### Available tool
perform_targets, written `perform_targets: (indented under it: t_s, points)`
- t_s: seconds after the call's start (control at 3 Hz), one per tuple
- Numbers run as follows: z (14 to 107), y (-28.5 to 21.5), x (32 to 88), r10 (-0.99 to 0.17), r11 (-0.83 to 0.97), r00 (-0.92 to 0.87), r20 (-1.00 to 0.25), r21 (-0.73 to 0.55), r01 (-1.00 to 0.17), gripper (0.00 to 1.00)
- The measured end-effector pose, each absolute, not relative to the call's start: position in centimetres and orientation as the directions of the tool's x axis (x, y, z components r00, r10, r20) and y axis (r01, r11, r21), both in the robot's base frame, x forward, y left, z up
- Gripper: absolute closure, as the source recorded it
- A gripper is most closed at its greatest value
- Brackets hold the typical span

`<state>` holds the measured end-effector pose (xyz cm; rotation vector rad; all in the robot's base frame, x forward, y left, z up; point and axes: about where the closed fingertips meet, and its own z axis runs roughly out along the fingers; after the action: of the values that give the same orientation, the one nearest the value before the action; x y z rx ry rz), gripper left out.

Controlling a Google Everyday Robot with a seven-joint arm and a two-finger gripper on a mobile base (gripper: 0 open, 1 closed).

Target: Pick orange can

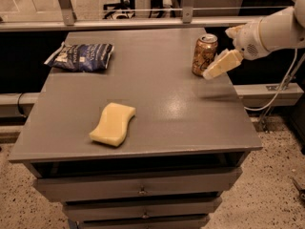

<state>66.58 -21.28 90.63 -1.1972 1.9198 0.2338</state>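
The orange can (204, 54) stands upright near the far right edge of the grey table (157, 85). It is orange-brown with dark lettering and a silver top. My gripper (215, 68) is pale cream, at the end of a white arm that comes in from the right. It hangs just above the table, right beside the can's right side and slightly in front of it. It holds nothing that I can see.
A dark blue chip bag (82, 56) lies at the far left of the table. A yellow sponge (113, 124) lies near the front left. The table has drawers (143, 190) below. A metal rail (143, 23) runs behind it.
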Motion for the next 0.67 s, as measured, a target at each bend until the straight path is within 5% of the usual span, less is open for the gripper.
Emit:
perform_targets:
  t_s: [0.33,0.67]
  points:
    - [90.3,-20.4,68.6,-0.568,0.552,-0.180,-0.803,-0.210,-0.807,0.00]
    - [90.3,-20.0,70.8,-0.455,0.583,-0.174,-0.873,-0.144,-0.800,0.23]
